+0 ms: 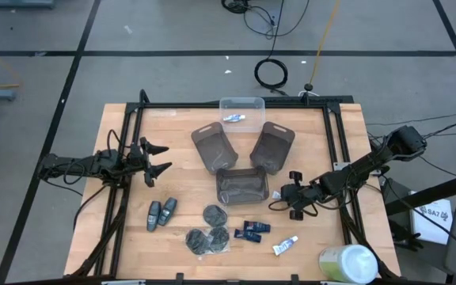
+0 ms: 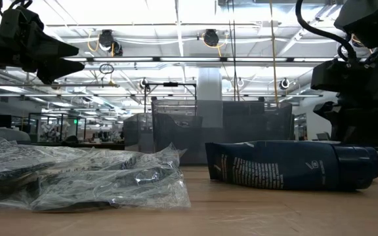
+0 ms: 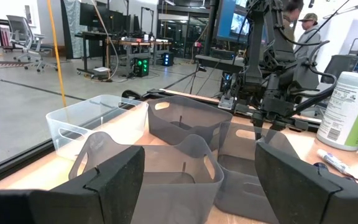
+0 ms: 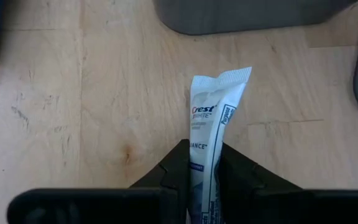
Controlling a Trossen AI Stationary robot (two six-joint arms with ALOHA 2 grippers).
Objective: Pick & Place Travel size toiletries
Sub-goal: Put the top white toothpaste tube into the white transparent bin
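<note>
The right claw [image 4: 204, 163] is closed on a white toothpaste tube [image 4: 211, 124], held above the counter [image 4: 73, 99] just beside the nearest grey tray [image 1: 242, 187]. The grip looks to be at one end only, so the tube could swing or slip out during a fast move. The left claw [image 1: 158, 157] waits open at the counter's left side.

Past the left end effector [image 3: 194, 180], fingers spread, three grey trays [image 3: 185, 121] cluster on the worktop [image 3: 303, 146] beside a clear bin [image 3: 92, 118]. The other arm [image 3: 263, 68] stands behind; a green-and-white container [image 3: 353, 109] sits near a white tube [image 3: 334, 163].
</note>
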